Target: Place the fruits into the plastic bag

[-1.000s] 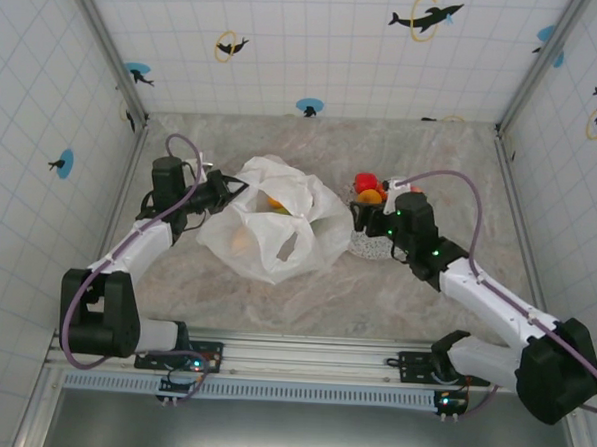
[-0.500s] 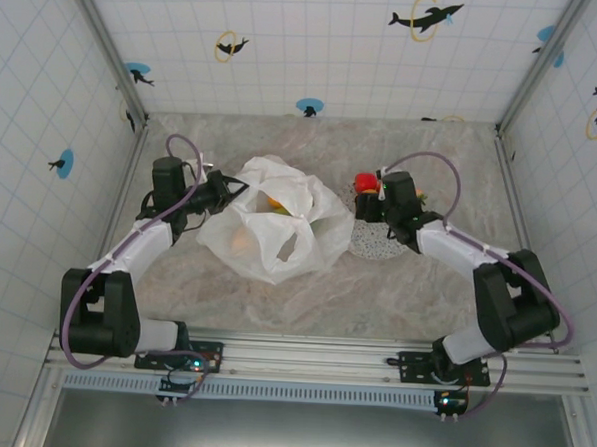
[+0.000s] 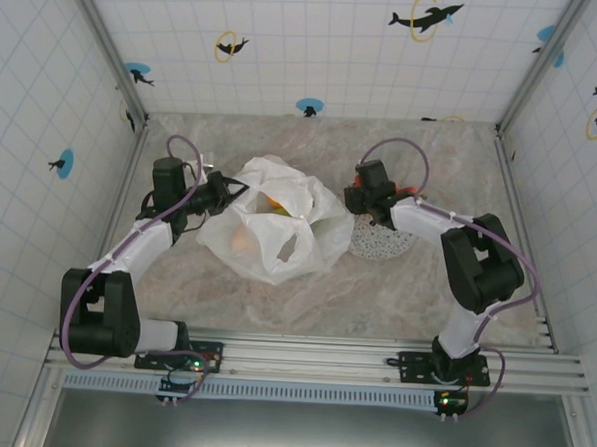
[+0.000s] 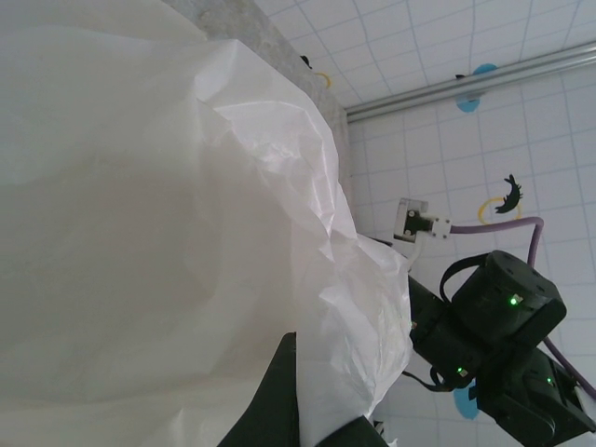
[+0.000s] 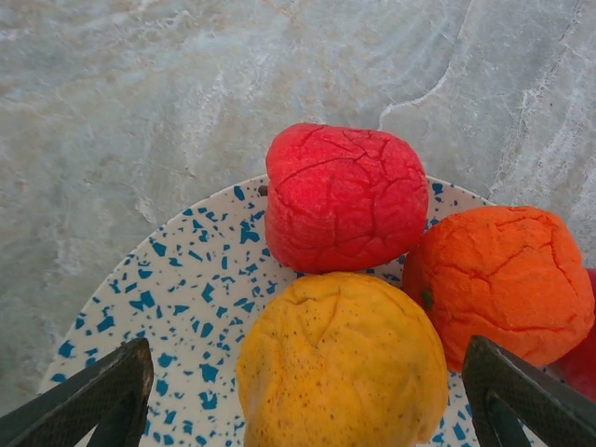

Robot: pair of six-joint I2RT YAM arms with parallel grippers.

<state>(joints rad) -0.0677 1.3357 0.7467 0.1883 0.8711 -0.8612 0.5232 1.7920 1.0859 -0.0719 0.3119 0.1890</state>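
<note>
Visibly four fruits [image 5: 340,363] on plate [image 5: 186,307] (two red)

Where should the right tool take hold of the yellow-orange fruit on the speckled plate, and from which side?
Probably from straight above, closing across the yellow-orange fruit at its round middle. Its left flank faces bare plate, so one finger fits there; the other must slip into the seam with the orange fruit touching its right. The red fruit blocks the far side.
</note>
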